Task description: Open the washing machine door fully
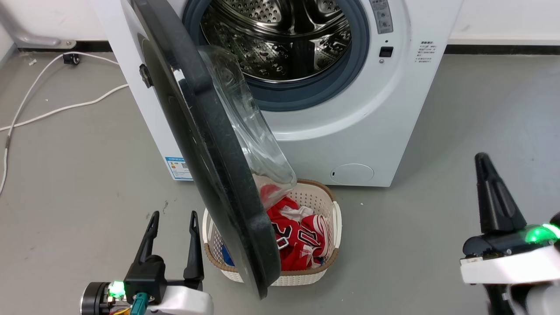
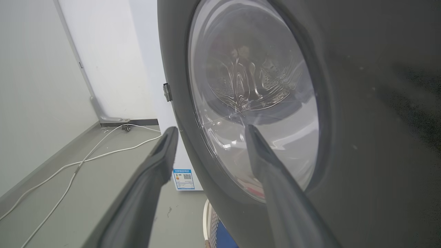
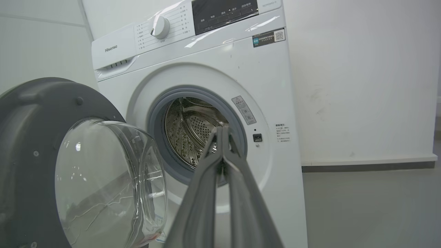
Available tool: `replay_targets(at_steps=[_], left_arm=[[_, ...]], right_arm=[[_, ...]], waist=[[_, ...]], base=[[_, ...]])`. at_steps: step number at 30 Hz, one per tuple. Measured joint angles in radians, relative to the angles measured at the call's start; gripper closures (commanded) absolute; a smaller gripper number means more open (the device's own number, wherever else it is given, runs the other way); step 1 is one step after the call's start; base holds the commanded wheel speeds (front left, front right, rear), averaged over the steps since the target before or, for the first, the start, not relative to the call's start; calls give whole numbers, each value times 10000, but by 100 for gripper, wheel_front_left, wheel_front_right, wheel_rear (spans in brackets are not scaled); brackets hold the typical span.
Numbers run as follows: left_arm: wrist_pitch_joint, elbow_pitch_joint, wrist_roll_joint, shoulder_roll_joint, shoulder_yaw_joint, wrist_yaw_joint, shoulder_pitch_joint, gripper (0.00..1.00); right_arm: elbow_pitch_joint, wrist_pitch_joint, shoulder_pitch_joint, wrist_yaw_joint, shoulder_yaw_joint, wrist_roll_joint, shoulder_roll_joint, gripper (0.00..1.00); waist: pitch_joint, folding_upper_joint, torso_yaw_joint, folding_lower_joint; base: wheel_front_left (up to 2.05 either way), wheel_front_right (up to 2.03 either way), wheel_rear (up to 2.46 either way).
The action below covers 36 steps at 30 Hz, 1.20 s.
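Observation:
The washing machine door (image 1: 205, 144), a big black disc with a clear glass bowl (image 1: 249, 127), stands swung out to roughly a right angle from the white machine (image 1: 350, 122), hinged at its left. The same door (image 2: 361, 120) fills the right of the left wrist view, and its inner side (image 3: 38, 155) with the glass dome shows in the right wrist view. My left gripper (image 1: 173, 216) is open, low on the door's outer side, a short gap from it. My right gripper (image 1: 481, 158) is shut on nothing, well off to the right.
A white laundry basket (image 1: 323, 192) with red clothes sits on the floor under the door, before the machine. White cables (image 1: 52, 109) trail across the grey floor at the left. The steel drum (image 1: 284, 39) is exposed. Bare floor lies right of the machine.

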Motion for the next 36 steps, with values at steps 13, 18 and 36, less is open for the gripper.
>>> replay_targets(at_steps=[13, 18, 36], left_arm=[[0, 38, 75, -4, -50, -23, 247, 0], [0, 21, 88, -4, -42, -23, 377, 0], [0, -113, 100, -2, -29, -19, 666, 0]], right_arm=[[-259, 2, 1839, 10, -882, -4036, 1505, 100], [196, 2, 2311, 10, -1118, -3950, 1615, 0], [485, 2, 2709, 8, -1175, -3442, 1628, 0]], waist=[[-402, 0, 26, 1], [-572, 0, 35, 1], [-827, 0, 5, 1]], base=[[0, 0, 0], [0, 0, 0], [0, 0, 0]])
